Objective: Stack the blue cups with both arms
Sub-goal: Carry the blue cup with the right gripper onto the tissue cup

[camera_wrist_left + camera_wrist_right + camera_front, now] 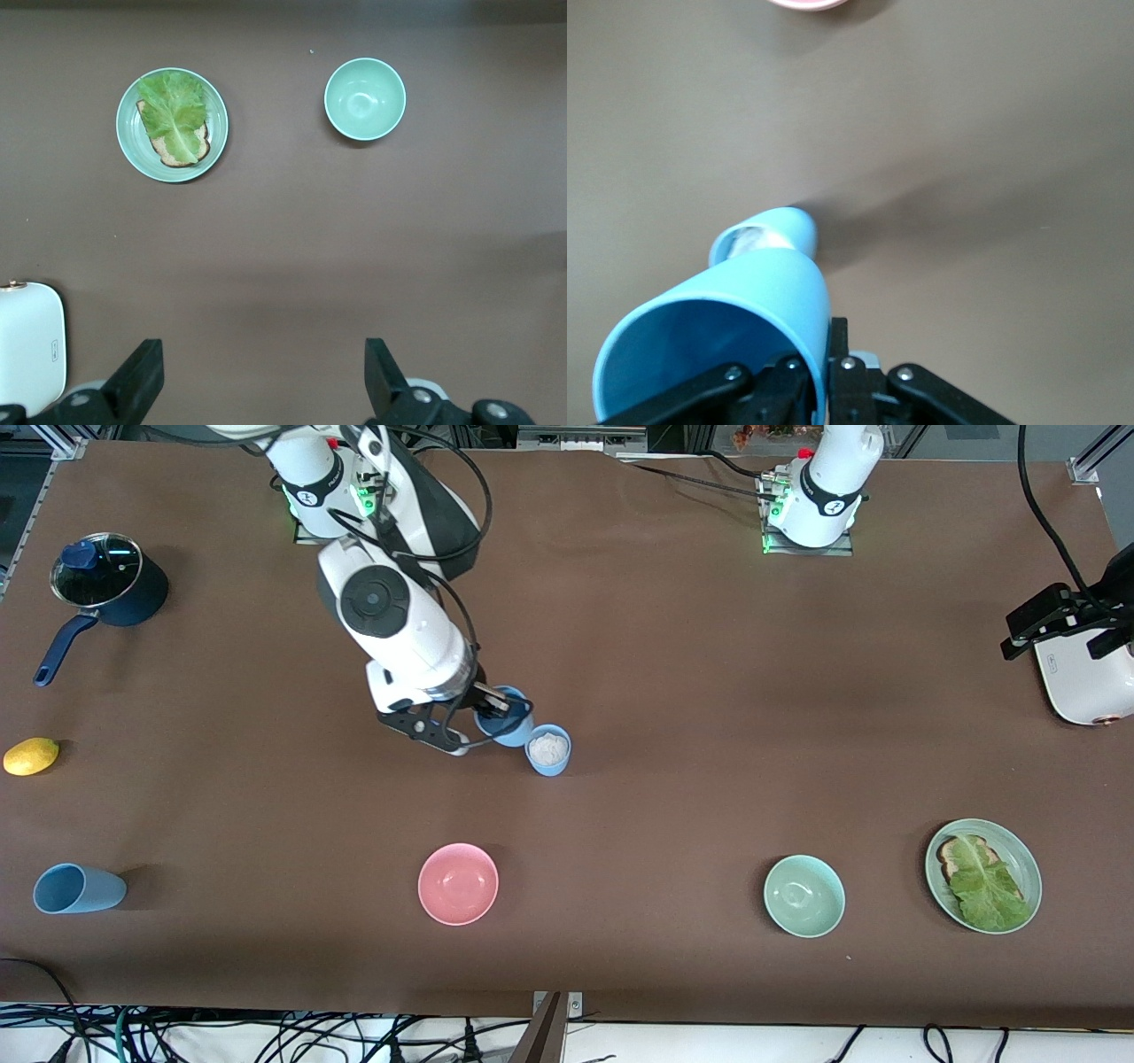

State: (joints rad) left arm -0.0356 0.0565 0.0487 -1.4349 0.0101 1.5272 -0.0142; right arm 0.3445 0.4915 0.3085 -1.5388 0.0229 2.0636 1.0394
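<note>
**Gripping one blue cup beside another at mid-table**

Starting at the right arm's end of the brown table (673, 646): a dark pot (111, 584) near the corner, a lemon (31, 755), a toppled blue cup (78, 888) near the front edge. The right gripper (490, 707) pinches the rim of a held blue cup (507, 722), just beside a filled blue cup (548, 749). The left gripper (264, 381) hangs wide open over bare surface near a white appliance (1085, 682).

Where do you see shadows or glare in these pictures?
Front view: glare on the pot lid; soft shadow beside the tipped cup. Right wrist view: the held cup casts a long shadow. Left wrist view: even light, faint shadow under the green bowl.
</note>
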